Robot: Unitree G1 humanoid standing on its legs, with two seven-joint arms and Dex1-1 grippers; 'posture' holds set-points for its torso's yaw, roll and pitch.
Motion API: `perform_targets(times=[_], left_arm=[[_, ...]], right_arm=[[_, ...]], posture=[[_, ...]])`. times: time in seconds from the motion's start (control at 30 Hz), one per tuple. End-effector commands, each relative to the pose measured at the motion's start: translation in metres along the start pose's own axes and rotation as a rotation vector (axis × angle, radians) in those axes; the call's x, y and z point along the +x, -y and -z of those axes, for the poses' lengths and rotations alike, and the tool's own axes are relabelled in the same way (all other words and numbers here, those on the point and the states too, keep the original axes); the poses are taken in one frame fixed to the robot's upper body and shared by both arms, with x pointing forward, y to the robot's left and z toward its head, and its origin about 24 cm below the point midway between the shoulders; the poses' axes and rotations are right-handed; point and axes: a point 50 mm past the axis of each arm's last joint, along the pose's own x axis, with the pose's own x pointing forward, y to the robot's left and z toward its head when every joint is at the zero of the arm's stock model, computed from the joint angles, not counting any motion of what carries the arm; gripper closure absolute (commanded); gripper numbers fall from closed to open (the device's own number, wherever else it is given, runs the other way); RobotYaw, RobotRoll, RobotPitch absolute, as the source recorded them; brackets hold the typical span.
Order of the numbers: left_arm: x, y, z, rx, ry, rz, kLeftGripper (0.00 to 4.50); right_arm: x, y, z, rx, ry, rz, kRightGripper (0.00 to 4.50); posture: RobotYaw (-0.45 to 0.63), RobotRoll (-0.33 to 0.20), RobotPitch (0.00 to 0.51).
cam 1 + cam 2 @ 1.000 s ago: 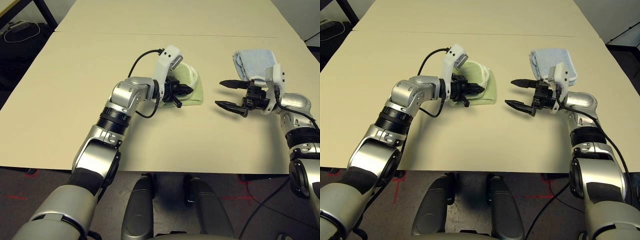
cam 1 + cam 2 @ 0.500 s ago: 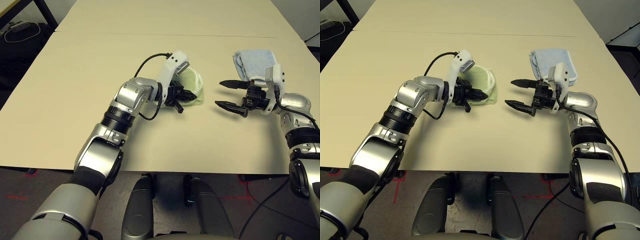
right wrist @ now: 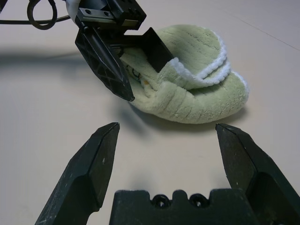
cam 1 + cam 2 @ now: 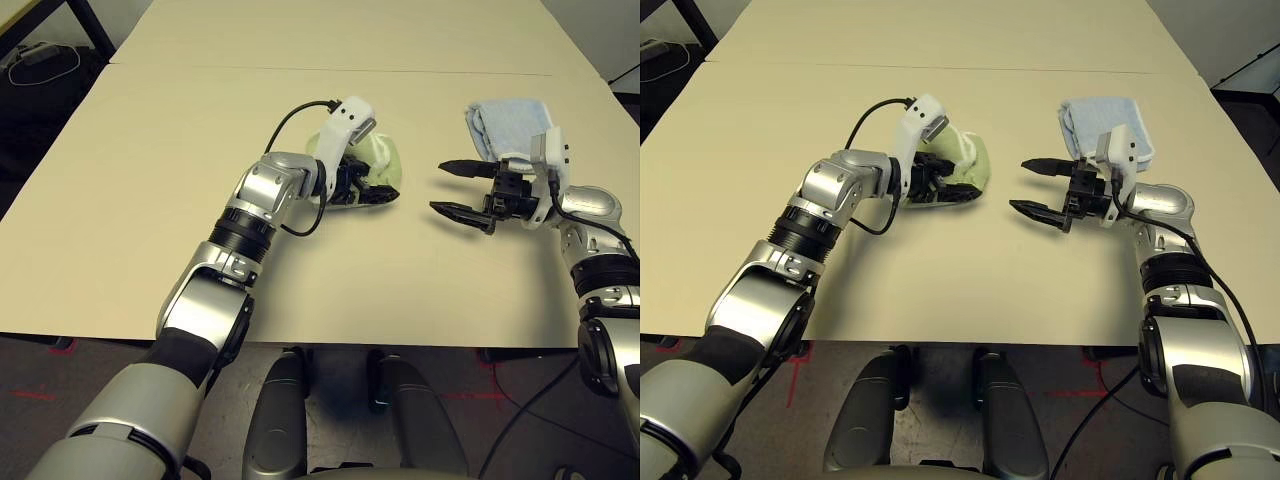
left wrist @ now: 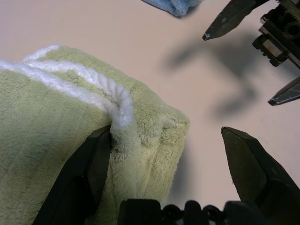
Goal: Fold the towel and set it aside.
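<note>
Towel [image 4: 385, 165] half hidden behind left gripper [image 4: 372, 190].

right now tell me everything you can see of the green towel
The towel is light green terry with a white stitched edge, folded into a thick rounded bundle lying on the beige table, apart from the pale blue towel. A small dark scribble shows on one layer. The left gripper is open, one finger tucked against a fold, the other clear.

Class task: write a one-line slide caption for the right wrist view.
Left gripper open at the folded green towel, seen between the right gripper's open fingers.
</note>
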Motion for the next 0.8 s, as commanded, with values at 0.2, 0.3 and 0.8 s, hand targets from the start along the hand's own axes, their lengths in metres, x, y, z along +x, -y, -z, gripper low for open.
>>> perform_targets(times=[0.2, 0.3, 0.8], left_arm=[[-0.013, 0.018, 0.003, -0.03, -0.056, 0.201, 0.04], [-0.017, 0.025, 0.004, -0.041, -0.072, 0.249, 0.04], [-0.024, 0.016, -0.018, -0.026, 0.054, 0.168, 0.04]], right_arm=[[0.001, 0.001, 0.0, -0.01, -0.014, -0.003, 0.0], [0.002, 0.001, -0.001, -0.011, -0.014, -0.002, 0.0], [0.001, 0.002, -0.001, -0.01, -0.014, 0.007, 0.0]], posture=[[0.15, 0.0, 0.198], [0.15, 0.0, 0.198], [0.15, 0.0, 0.197]])
